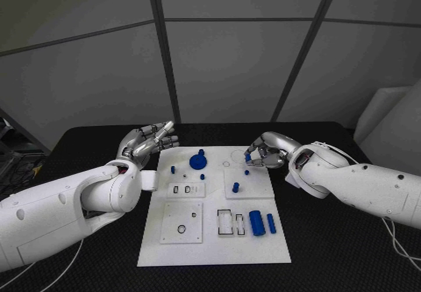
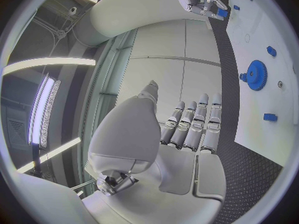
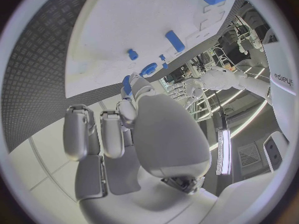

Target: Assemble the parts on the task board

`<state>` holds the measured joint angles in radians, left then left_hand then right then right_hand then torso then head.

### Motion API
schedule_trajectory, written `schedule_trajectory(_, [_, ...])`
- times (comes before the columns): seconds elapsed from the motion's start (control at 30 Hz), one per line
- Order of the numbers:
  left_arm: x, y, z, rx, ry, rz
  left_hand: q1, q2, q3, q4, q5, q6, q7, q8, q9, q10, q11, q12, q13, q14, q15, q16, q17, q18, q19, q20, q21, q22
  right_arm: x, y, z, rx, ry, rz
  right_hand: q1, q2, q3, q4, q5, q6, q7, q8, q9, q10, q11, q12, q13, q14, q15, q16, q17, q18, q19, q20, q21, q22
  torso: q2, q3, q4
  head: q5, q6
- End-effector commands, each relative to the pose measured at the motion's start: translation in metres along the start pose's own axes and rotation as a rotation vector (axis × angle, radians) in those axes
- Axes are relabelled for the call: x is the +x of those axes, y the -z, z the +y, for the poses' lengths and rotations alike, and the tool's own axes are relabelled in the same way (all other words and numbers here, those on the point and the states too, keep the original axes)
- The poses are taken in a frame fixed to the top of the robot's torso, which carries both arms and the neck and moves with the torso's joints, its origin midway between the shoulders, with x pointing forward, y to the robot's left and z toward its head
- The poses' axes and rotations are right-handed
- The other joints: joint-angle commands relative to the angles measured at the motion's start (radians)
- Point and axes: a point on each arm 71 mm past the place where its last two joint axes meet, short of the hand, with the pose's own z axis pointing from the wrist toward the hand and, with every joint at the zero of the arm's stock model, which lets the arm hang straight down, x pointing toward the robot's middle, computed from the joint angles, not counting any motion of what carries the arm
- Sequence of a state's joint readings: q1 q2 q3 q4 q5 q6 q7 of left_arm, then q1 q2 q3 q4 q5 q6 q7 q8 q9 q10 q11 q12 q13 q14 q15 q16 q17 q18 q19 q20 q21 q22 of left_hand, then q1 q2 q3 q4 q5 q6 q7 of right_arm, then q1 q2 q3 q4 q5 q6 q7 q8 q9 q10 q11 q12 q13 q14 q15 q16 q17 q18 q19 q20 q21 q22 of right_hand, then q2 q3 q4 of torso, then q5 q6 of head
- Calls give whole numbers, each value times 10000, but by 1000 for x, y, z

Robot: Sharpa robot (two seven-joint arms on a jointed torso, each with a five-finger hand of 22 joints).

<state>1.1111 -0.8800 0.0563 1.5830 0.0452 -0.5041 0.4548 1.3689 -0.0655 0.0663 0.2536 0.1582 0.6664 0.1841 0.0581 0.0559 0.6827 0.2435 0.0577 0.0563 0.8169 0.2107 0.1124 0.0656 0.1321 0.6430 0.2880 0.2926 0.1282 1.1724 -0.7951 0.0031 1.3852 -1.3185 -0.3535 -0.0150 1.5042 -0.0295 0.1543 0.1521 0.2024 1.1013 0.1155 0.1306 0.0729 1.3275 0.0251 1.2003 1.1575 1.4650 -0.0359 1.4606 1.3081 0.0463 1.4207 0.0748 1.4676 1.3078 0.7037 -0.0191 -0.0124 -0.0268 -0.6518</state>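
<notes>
My left hand [image 1: 151,141]: fingers apart, empty, off the board's [image 1: 214,249] far left edge.
My right hand [image 1: 266,152]: pinching a small blue part [image 1: 248,157] above the board's far right.

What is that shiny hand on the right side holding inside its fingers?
The right hand pinches a small blue part above the far end of the task board. Just its blue tip shows between the fingers; the rest, and its shape, is covered.
</notes>
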Motion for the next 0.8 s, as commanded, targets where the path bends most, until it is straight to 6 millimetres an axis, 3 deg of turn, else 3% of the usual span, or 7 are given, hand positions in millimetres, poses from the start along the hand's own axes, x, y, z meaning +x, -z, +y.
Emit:
schedule_trajectory(0.03, [0, -1, -1, 72, 1, 119, 52, 15, 13, -67, -27, 10, 906, -32, -5, -5, -9, -9, -4, -69, -25, -61, -8, 208, -96, 5, -35, -16, 4, -4, 20, -73, -263, -186, 83, 203, 83, 9, -83, 77, -60, 82, 18, -14, 13, -29, -6, 636, -50, 45, 532, -2, 44, -16, 38, 735, -75, -41, -7, 84, -42])
schedule_trajectory(0.27, [-3, -6, 1, 85, -38, 18, 52, 15, 13, -67, -27, 10, 906, -32, -5, -5, -9, -9, -4, -69, -25, -61, -8, 208, -96, 5, -35, -16, 26, -20, 76, -529, -451, 27, 24, 203, 182, 26, -163, 40, -49, 69, 3, -85, 22, -134, -108, 629, -40, 27, 502, 1, 33, -10, 30, 724, -163, -94, 72, 214, -146])
schedule_trajectory(0.33, [-4, -7, 2, 79, -58, -30, 54, 22, 14, -72, -29, 14, 905, -31, -4, 2, -8, -7, -3, -70, -24, -63, -8, 207, -99, 5, -36, -18, 32, -25, 88, -526, -472, 74, 26, 202, 190, 22, -164, 42, -50, 70, 4, -92, 22, -144, -117, 628, -40, 26, 500, 3, 29, -10, 28, 719, -183, -104, 68, 247, -151])
schedule_trajectory(0.43, [-5, -9, 3, 64, -72, -68, 54, 22, 14, -72, -29, 12, 905, -31, -4, 3, -8, -7, -2, -70, -24, -63, -7, 207, -99, 5, -36, -18, 40, -30, 100, -471, -527, 141, 23, 198, 194, 21, -166, 43, -49, 72, 4, -123, 22, -192, -169, 622, -40, 10, 470, 5, 23, -10, 23, 711, -235, -149, 101, 258, -204])
schedule_trajectory(0.6, [-5, -11, 4, 44, -82, -96, 53, 22, 14, -72, -29, 11, 904, -31, -4, 4, -7, -7, -2, -70, -24, -63, -7, 206, -100, 5, -36, -18, 57, -34, 112, -457, -556, 336, 7, 172, 212, 14, -142, 50, -50, 78, 4, -134, 22, -207, -180, 620, -39, 6, 465, 6, 19, -8, 21, 708, -267, -189, 108, 348, -241])
schedule_trajectory(0.73, [-5, -12, 4, 21, -77, -92, 53, 22, 14, -72, -29, 10, 904, -31, -4, 4, -7, -7, -2, -70, -24, -63, -7, 206, -100, 5, -36, -18, 72, -34, 121, -525, -501, 584, 0, 159, 223, 9, -127, 51, -50, 81, 4, -139, 22, -213, -185, 619, -39, 5, 463, 6, 17, -8, 20, 706, -282, -204, 98, 417, -272])
schedule_trajectory(0.8, [-5, -12, 5, 11, -71, -83, 51, 21, 12, -73, -30, 5, 902, -32, -5, -3, -7, -7, -3, -71, -23, -64, -7, 206, -101, 5, -36, -19, 79, -34, 125, -558, -461, 719, -1, 157, 224, 9, -125, 51, -50, 81, 4, -139, 22, -215, -186, 619, -39, 4, 462, 6, 17, -8, 20, 706, -265, -192, 94, 444, -260])
